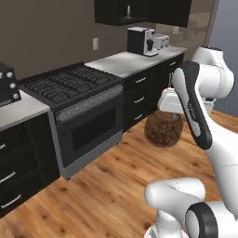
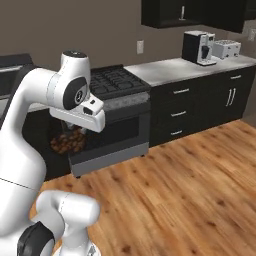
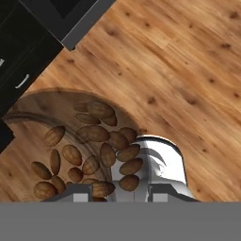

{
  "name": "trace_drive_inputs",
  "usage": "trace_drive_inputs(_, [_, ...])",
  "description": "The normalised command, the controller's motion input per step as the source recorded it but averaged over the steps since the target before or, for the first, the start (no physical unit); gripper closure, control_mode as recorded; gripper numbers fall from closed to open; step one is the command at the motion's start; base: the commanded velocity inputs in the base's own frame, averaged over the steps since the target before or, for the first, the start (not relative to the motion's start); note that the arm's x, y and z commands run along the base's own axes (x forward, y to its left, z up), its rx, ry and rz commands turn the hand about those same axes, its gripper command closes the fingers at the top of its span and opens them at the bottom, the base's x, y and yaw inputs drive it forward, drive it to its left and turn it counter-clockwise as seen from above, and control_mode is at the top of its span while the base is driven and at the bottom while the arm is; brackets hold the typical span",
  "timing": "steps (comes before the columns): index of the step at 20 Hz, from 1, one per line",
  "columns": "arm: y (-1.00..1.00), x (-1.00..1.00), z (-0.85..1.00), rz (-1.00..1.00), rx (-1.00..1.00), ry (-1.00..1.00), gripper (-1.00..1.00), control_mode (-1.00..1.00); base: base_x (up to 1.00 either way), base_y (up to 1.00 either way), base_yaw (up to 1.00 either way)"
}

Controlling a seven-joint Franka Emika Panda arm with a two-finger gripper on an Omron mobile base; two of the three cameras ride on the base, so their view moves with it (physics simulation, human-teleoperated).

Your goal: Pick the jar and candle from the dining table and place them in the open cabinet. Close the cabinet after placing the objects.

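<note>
My gripper (image 1: 170,115) is shut on the top of the jar (image 1: 162,130), a round clear glass jar full of brown nuts. The jar hangs in the air under the hand, above the wood floor in front of the range. From the right side the jar (image 2: 67,141) shows below the gripper (image 2: 75,128). In the hand view the jar (image 3: 80,141) sits between my fingertips (image 3: 75,191). High on the back wall the black cabinet (image 1: 111,11) stands open, with a slim pale candle (image 1: 128,10) upright inside. The dining table is out of view.
A black range (image 1: 69,88) with an oven door stands to the left. A grey counter (image 1: 135,60) over black drawers (image 1: 139,97) carries a coffee machine (image 1: 139,41) and a toaster (image 1: 161,42). Open wood floor (image 2: 190,180) lies to the right.
</note>
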Motion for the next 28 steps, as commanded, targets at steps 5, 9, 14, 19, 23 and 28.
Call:
trace_drive_inputs(5, [0.0, 0.0, 0.0, 0.0, 0.0, 0.0, 1.0, 1.0, 1.0, -0.98, 0.33])
trace_drive_inputs(9, [0.0, 0.0, 0.0, 0.0, 0.0, 0.0, 1.0, 1.0, 1.0, -1.0, 0.32])
trace_drive_inputs(14, [0.0, 0.0, 0.0, 0.0, 0.0, 0.0, 1.0, 1.0, 1.0, -1.0, 0.27])
trace_drive_inputs(19, [0.0, 0.0, 0.0, 0.0, 0.0, 0.0, 1.0, 1.0, 1.0, -1.0, 0.23])
trace_drive_inputs(23, [0.0, 0.0, 0.0, 0.0, 0.0, 0.0, 1.0, 1.0, 0.96, -1.0, 0.18])
trace_drive_inputs(28, [0.0, 0.0, 0.0, 0.0, 0.0, 0.0, 1.0, 1.0, 0.98, -0.93, 0.23])
